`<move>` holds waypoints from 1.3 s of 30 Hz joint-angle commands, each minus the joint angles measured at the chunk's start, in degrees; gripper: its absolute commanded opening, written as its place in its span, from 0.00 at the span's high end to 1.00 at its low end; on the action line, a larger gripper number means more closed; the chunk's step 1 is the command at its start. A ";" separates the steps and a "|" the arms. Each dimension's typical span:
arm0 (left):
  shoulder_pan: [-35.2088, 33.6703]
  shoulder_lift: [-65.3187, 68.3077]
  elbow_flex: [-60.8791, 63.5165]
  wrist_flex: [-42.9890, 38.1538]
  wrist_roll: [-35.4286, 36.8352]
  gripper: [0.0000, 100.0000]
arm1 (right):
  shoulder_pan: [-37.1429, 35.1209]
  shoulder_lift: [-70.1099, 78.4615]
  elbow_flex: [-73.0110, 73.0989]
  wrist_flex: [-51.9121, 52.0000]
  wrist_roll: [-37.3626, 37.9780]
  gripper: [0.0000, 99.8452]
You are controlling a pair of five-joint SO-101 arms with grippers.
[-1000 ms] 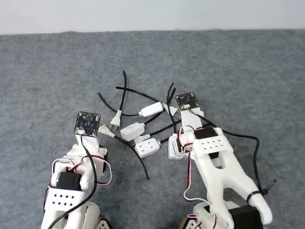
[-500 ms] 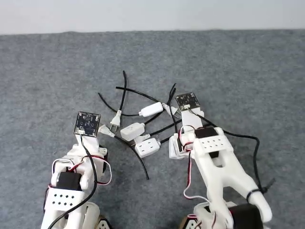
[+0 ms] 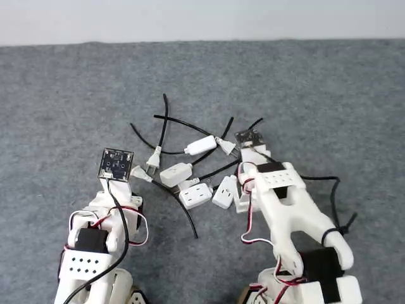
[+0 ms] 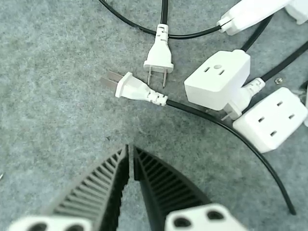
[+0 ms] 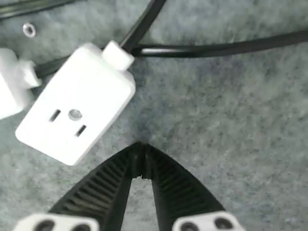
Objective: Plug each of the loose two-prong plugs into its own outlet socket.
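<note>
Right gripper (image 5: 140, 148) now beside outlet socket (image 5: 77, 113)

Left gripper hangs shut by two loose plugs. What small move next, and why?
Probably open the left gripper and ease it toward the nearer plug: its jaws are closed on nothing, and that plug lies unplugged on the carpet just ahead.

Two white plugs (image 4: 159, 55) lying loose, sockets (image 4: 219, 79) nearby, seemingly empty

A robotics lab, by its two white servo arms (image 3: 95, 253) (image 3: 297, 215) on a grey carpeted table (image 3: 342, 95) before a bare wall (image 3: 202, 19).
</note>
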 commanded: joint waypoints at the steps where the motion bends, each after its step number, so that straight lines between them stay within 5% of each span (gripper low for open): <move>1: 0.44 -0.35 -0.75 -0.79 -0.44 0.98 | 1.45 -5.67 -2.37 1.45 -1.85 0.99; 12: 0.44 -0.53 -0.75 -0.88 -0.44 0.98 | -8.57 -8.31 -3.34 -0.66 -12.75 0.84; 30: 0.44 -0.62 -0.75 -0.97 -0.44 0.98 | -12.70 -7.87 -4.04 -6.02 -17.49 0.84; 39: 0.44 -0.62 -0.75 -0.97 -0.44 0.98 | -14.46 5.93 -12.48 -3.74 -17.58 0.84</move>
